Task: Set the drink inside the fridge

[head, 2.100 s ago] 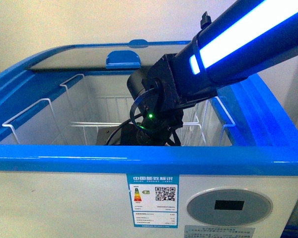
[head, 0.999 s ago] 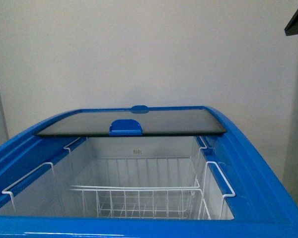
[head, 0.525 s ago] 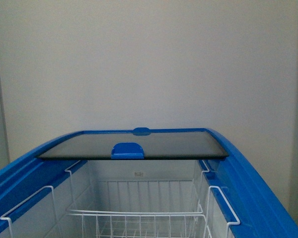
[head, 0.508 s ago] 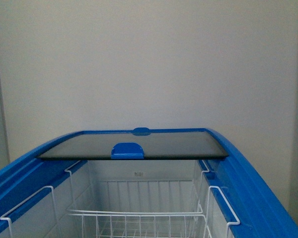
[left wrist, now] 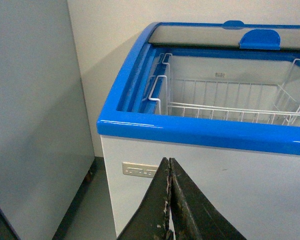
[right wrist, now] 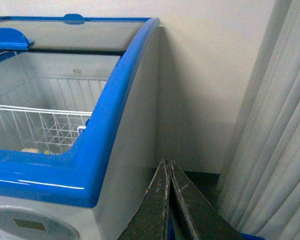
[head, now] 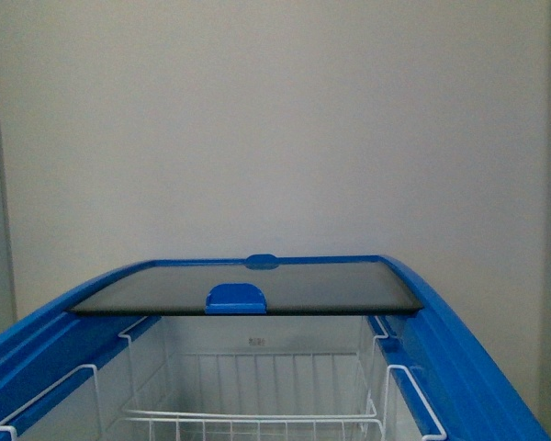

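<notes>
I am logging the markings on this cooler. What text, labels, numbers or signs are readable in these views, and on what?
No text can be read.
Small dark mark on the fridge's inner back wall: too small to read.
Pale plate on its outer front: blurred.
Round grey panel with a dark display window: shows no characters.
Blue lid handle: blank.

Left gripper (left wrist: 169, 172): two dark, near-black tapered fingers (left wrist: 190, 210), matte and scuffed, with pale worn flecks along their inner edges. Right gripper (right wrist: 168, 172): matching dark wedge-shaped fingers (right wrist: 190, 210), likewise scratched and lightly speckled, edges worn pale. Neither arm appears in the front view.
</notes>
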### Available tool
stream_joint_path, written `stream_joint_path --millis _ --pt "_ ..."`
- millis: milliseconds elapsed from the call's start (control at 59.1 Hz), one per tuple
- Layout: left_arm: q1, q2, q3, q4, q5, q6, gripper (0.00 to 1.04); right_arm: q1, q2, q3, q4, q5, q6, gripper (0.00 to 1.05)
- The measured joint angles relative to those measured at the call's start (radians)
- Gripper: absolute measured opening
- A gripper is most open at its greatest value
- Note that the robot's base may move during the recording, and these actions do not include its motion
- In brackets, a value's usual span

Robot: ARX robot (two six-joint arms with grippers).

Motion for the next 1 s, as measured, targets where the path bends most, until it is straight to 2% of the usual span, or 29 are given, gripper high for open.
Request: stream_joint_path --millis 627,999 --pt "0.0 0.0 0.0 0.0 0.0 0.0 0.03 0.0 -0.273 -0.122 -0.137 -0.002 0.001 0.03" --pt "0.0 0.0 0.0 0.0 0.0 0.0 0.03 0.0 -0.397 -0.122 -0.251 0.0 0.0 0.03"
